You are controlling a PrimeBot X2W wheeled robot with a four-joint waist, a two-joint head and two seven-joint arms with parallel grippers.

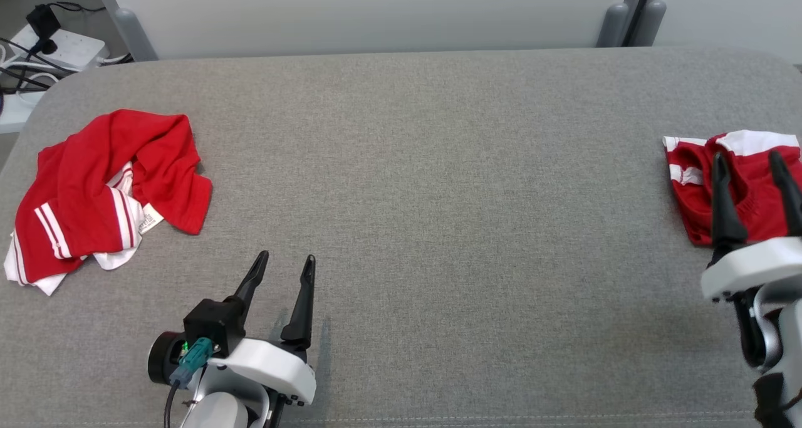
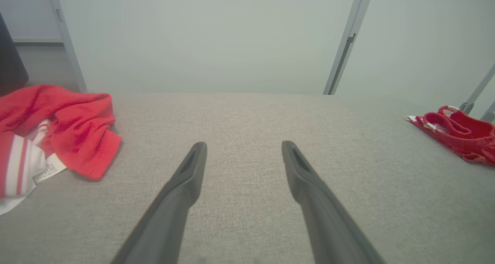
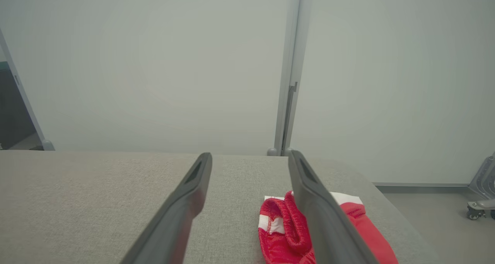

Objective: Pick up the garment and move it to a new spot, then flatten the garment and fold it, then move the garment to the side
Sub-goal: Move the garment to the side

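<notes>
The folded garment (image 1: pixel 692 208) is seen at the frame's right edge on the counter (image 1: pixel 438 196), under the spread right gripper (image 1: pixel 747 155). The left gripper (image 1: pixel 286 257), lower left, is likewise spread. A straight lift is advised so the fold is not snagged.

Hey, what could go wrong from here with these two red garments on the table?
The folded garment lies close to the table edge; the open right tool by it could snag and unfold it. The crumpled garment is bunched in layers, so the left tool may pinch just one layer.
</notes>
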